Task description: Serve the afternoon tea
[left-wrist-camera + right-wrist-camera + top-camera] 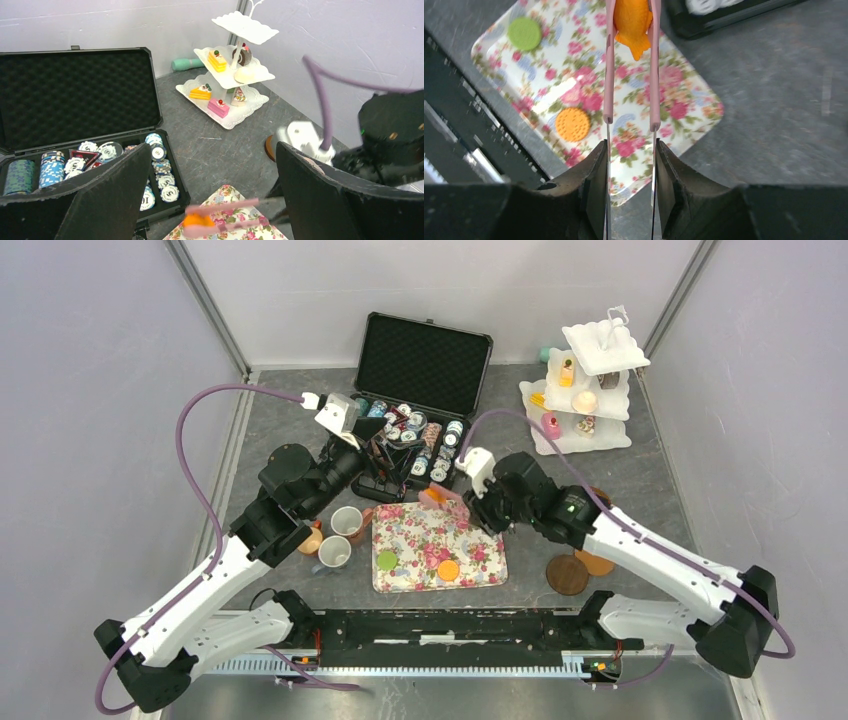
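Right tool is pressed in on the handles of the pink tongs, squeezing them so that their tips pinch an orange fish-shaped cake. The cake hangs over the far part of the floral tray; whether it touches the tray I cannot tell, though the left wrist view suggests it is just clear. A green macaron and an orange biscuit still lie on the tray, so the step in hand looks like plating the sweets. The tiered stand at the far right of the worktop carries more cakes, and three mugs sit just left of the tray. Left tool is spread and holds nothing, near the chip case. Next, the right arm should probably carry the cake to the tiered stand, then ease its squeeze so the tongs let go.
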### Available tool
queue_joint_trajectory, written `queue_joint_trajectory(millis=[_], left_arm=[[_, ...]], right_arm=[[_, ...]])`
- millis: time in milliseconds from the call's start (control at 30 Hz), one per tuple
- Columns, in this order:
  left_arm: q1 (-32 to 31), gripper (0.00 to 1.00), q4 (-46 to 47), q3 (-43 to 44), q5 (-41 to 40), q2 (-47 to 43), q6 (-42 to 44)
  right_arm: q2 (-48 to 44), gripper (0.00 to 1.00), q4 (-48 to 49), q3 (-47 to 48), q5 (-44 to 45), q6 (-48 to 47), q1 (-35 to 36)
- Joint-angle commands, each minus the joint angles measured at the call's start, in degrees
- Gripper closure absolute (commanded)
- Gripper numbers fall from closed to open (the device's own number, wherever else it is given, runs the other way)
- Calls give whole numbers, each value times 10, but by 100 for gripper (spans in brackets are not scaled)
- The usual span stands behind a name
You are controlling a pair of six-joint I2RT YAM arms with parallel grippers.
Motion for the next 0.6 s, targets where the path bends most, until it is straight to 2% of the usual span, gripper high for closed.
queue_joint_trajectory(millis=[0,167,300,567], left_arm=[[-1,0,17,16,3,-8,9],[-1,0,17,16,3,-9,9],[-1,0,17,16,3,-10,9],[-1,0,17,16,1,-14,10]], right_arm=[[-31,85,-21,92,72,-25,-39],[-30,85,-51,186,68,-48,-118],[-13,86,-63,267,106,-51,-176],[71,86,-63,425,169,-14,-290]])
